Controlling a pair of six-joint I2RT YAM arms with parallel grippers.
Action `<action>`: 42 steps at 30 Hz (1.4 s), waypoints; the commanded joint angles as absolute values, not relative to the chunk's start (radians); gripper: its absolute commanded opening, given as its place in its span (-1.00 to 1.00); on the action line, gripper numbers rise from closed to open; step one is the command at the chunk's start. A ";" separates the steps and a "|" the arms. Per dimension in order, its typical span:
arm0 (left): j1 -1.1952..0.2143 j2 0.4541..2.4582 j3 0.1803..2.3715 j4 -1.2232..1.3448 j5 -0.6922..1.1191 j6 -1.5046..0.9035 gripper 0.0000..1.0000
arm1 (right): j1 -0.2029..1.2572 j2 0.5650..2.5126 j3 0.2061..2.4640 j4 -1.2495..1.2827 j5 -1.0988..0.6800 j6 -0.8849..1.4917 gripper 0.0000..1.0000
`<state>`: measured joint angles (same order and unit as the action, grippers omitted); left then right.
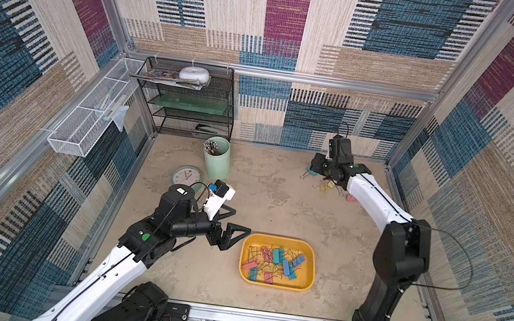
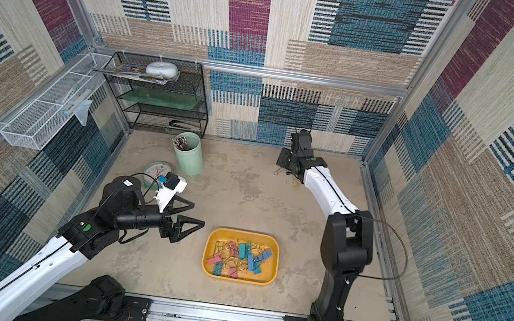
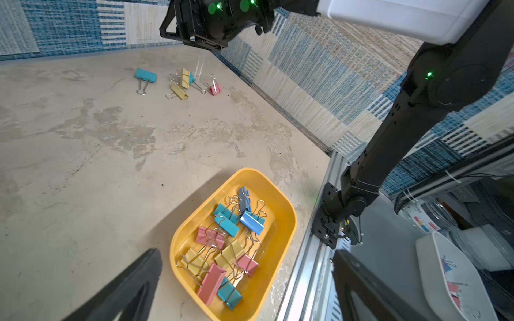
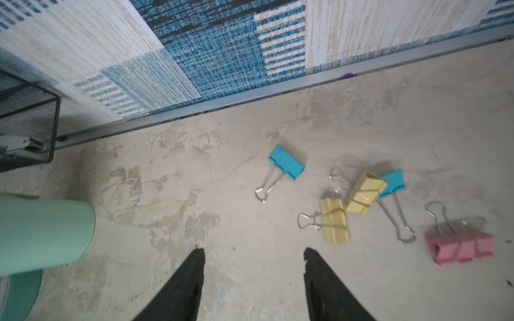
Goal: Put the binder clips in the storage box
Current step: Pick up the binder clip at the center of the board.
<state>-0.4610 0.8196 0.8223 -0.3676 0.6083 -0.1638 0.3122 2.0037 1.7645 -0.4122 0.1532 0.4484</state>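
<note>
- Nearest the head camera, the left arm reached in from the front rail. The left gripper (image 1: 242,221) hung just beside the storage box (image 1: 281,239), on the robot's left of it, with fingers spread to their widest and nothing between them
- Storage box stood on the table (image 1: 277,199) near the front edge, between the two arm bases
- Binder clips (image 1: 274,262) in teal, blue, pink and yellow lay heaped inside the box with their wire handles tangled; judged to be the greater share of the lot
- Five clips lay loose on the table towards the far right corner: a lone teal clip (image 4: 286,164), two yellow clips (image 4: 333,221) apparently touching, a second teal clip (image 4: 393,182) against one of them, and a pink clip (image 4: 460,247) just beside that group
- Right gripper (image 4: 253,251) hovered over bare table near the lone teal clip, fingers partly parted and holding nothing
- Step in hand, as judged: the right arm was lining up to collect another loose clip, with the task well advanced but incomplete
- Next move would call for centring the right gripper over one clip, the lone teal being clearest of neighbours, then lowering astride it, closing, and carrying it to the box
- Risk noted: the yellow and teal cluster could drag together if taken first
</note>
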 commanded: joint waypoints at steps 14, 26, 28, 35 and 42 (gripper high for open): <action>-0.460 0.811 0.844 -0.372 0.748 -0.132 0.99 | 0.281 2.550 2.373 -0.615 0.289 0.657 0.87; -0.460 0.815 0.844 -0.372 0.753 -0.136 0.99 | 0.281 2.676 2.431 -0.612 0.286 0.652 0.52; -0.460 0.816 0.844 -0.372 0.755 -0.136 0.99 | 0.281 2.683 2.421 -0.617 0.281 0.648 0.34; -0.458 0.824 0.844 -0.372 0.750 -0.140 0.99 | 0.281 2.649 2.362 -0.590 0.213 0.656 -0.01; -0.458 0.825 0.842 -0.371 0.746 -0.141 0.99 | 0.304 2.549 2.295 -0.526 0.138 0.659 -0.08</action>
<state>-0.4599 0.8238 0.8375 -0.3916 0.7349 -0.1402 0.2989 2.5946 2.3108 -0.5552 0.1898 0.6540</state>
